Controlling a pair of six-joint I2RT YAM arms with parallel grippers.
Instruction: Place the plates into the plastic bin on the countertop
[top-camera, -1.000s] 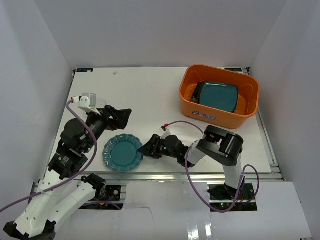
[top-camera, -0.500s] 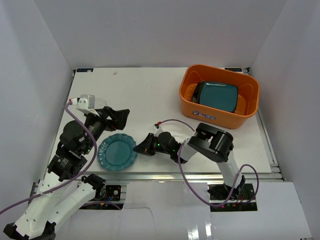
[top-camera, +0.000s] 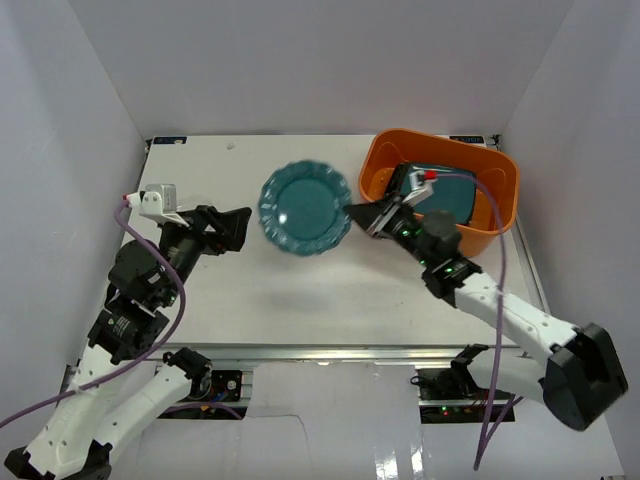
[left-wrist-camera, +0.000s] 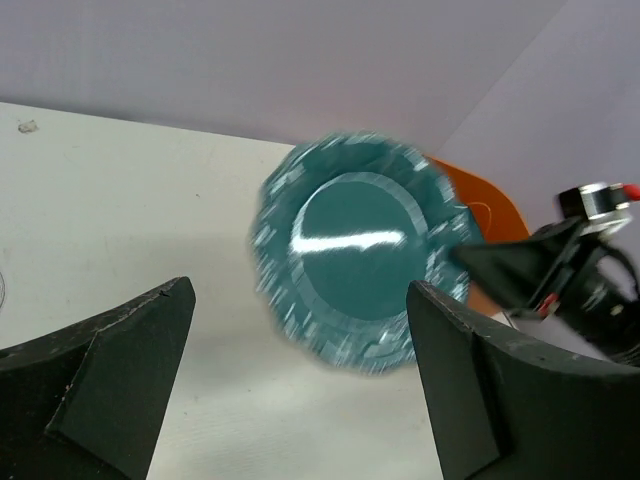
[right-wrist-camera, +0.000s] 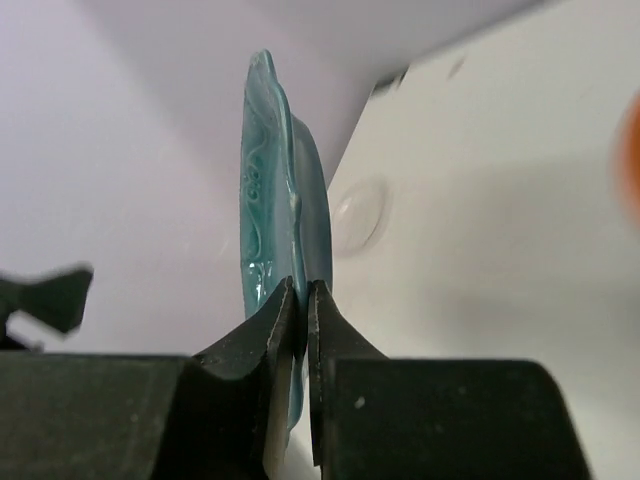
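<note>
White walls (top-camera: 300, 70) close in a white desk (top-camera: 200, 170) on three sides, and the orange plastic bin (top-camera: 432, 230) sits in the far right corner. Its back wall lies near the desk's rear edge and its right wall near the desk's right edge.

Inside the bin a dark teal square plate (top-camera: 460, 196) lies flat and covers most of the floor. A strip of orange shows along the plate's right side.

Just left of the bin, a round teal plate (top-camera: 305, 208) with a scalloped rim is held off the desk. Its face is turned up toward the overhead camera, and its shadow (top-camera: 300, 292) falls on the desk nearer the arms' bases. The right end effector (top-camera: 362, 218) is clamped on the plate's rim on the side nearest the bin. In the right wrist view the two fingers pinch the thin edge and the plate stands edge-on. The plate's right rim is just beside the bin's left wall, and the right arm reaches across the bin's near left corner.

Further left of the bin, the left end effector (top-camera: 236, 228) hangs with its jaws spread wide and holds nothing. Its tips point toward the plate, and a gap of desk separates them from the plate's left rim. In the left wrist view the plate is blurred between the two dark fingers (left-wrist-camera: 110, 370).
</note>
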